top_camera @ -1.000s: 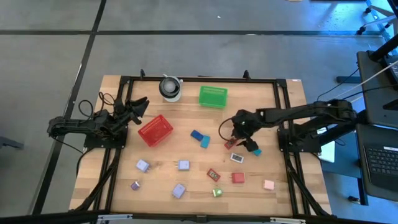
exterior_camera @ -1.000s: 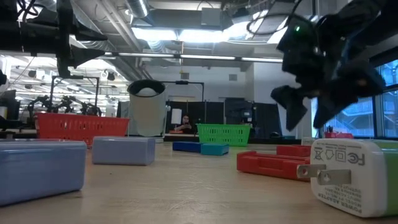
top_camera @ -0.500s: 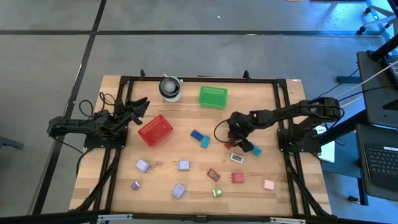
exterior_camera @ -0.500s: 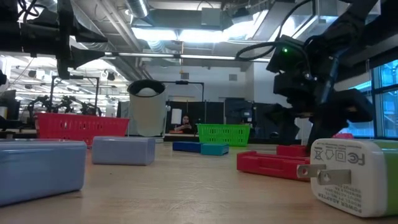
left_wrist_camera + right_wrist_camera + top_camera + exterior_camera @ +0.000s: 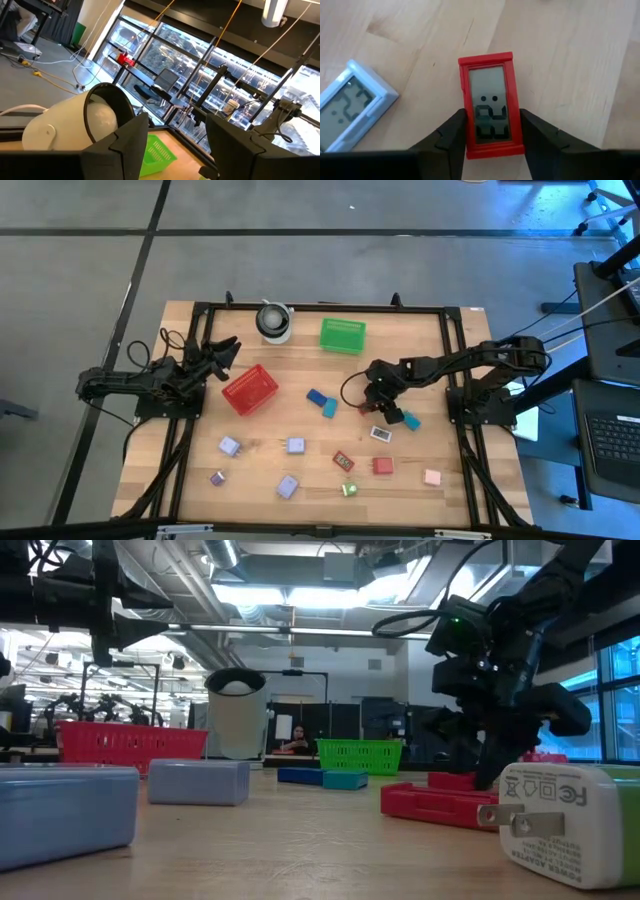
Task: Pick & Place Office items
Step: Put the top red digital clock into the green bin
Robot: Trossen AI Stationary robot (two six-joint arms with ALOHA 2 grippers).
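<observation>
Between the two dark fingers of the right hand [image 5: 492, 137] lies a small red rectangular clock with a grey display [image 5: 491, 104], flat on the wooden desk [image 5: 570, 60] and face up — a pose that leaves its long sides free, which is likely why the hand straddles it lengthwise. The fingers sit against those sides, narrowed to the clock's width and seemingly pinching it, though it is not yet lifted. Just beside the hand rests a pale blue clock of the same kind [image 5: 350, 107], apart from the red one. Well away across the desk, the left hand [image 5: 215, 352] waits near the red mesh basket [image 5: 250, 389], fingers spread — holding nothing.
</observation>
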